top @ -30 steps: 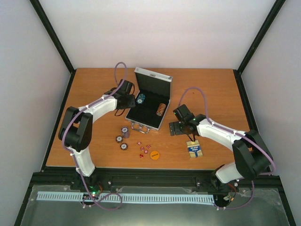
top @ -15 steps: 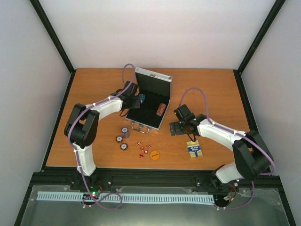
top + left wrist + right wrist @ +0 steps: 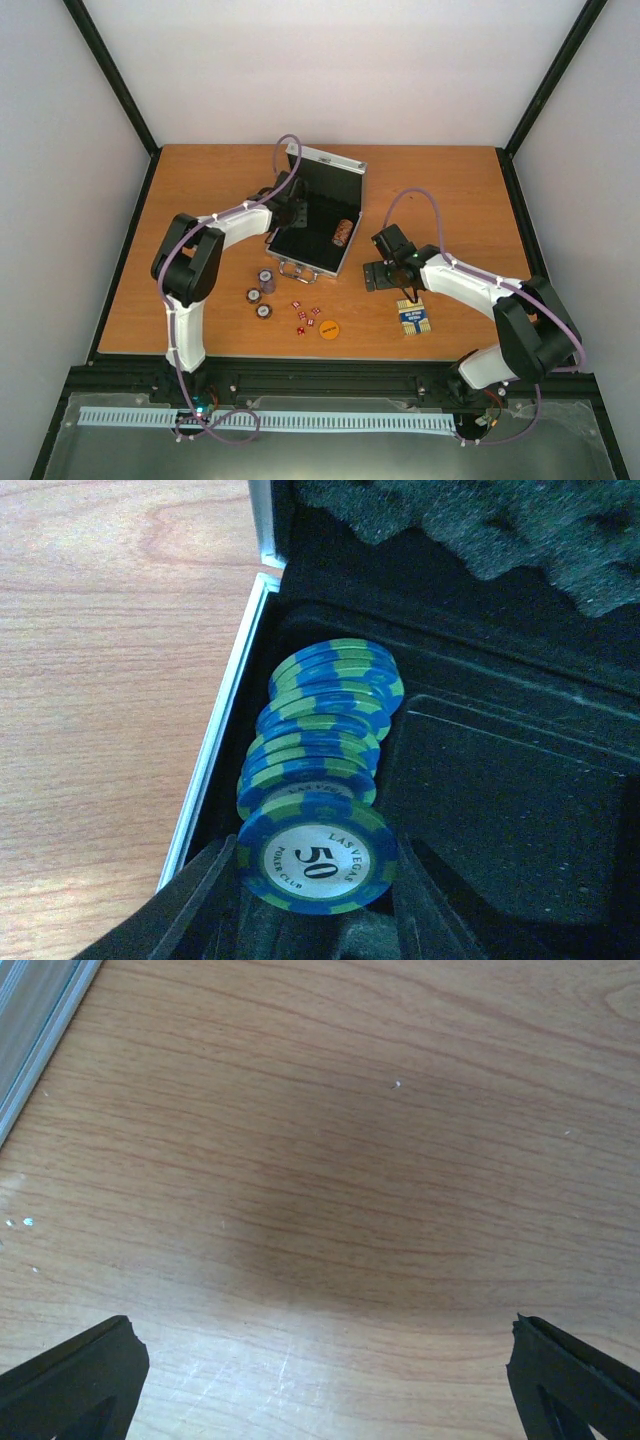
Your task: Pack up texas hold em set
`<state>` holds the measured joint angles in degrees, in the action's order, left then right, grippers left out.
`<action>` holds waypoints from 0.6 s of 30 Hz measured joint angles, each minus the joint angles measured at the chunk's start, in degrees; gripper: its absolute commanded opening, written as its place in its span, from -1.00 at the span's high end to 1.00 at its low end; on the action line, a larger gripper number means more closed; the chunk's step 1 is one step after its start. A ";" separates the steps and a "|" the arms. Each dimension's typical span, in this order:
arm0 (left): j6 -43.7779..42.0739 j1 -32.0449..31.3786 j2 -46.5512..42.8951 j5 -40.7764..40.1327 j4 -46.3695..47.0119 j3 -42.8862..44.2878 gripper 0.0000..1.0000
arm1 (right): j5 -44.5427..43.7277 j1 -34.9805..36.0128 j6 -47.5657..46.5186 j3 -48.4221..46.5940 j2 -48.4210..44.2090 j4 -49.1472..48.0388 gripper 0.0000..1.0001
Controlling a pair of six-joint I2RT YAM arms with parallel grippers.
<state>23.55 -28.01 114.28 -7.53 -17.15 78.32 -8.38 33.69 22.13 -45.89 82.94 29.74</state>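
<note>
I had left pincer (image 3: 315, 905) part-closed on the blue-green poker chips (image 3: 320, 760), stack lying inside the silver case (image 3: 500, 810); right pincer (image 3: 320, 1375) gaped wide, holding nothing, above worktop (image 3: 330, 1160).

Overhead, my left arm (image 3: 235, 222) covers the blue chips (image 3: 320, 770) in the case (image 3: 330, 162). I only get them on the wrist view, where the left gripper's fingers (image 3: 195, 910) run off the bottom edge. Dice (image 3: 305, 315) pips and card deck (image 3: 413, 318) print are too small to read. The right gripper's fingers (image 3: 70, 1385) are clipped at the corners.
</note>
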 measured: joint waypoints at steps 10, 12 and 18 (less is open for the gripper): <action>-1.05 -0.02 1.75 -1.49 1.01 0.00 0.34 | 0.17 -0.35 -0.09 0.11 0.00 -0.04 -1.00; -1.22 -0.02 1.81 -1.73 1.46 0.00 0.27 | 0.26 -0.35 -0.11 0.22 0.00 -0.20 -1.00; -1.97 -0.02 2.10 -2.47 2.86 0.00 0.06 | 0.46 -0.35 -0.17 0.31 0.02 -0.42 -1.00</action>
<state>21.58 -28.03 116.38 -10.00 -14.28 78.32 -7.92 33.34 21.96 -45.58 82.96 29.32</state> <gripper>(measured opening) 0.426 0.999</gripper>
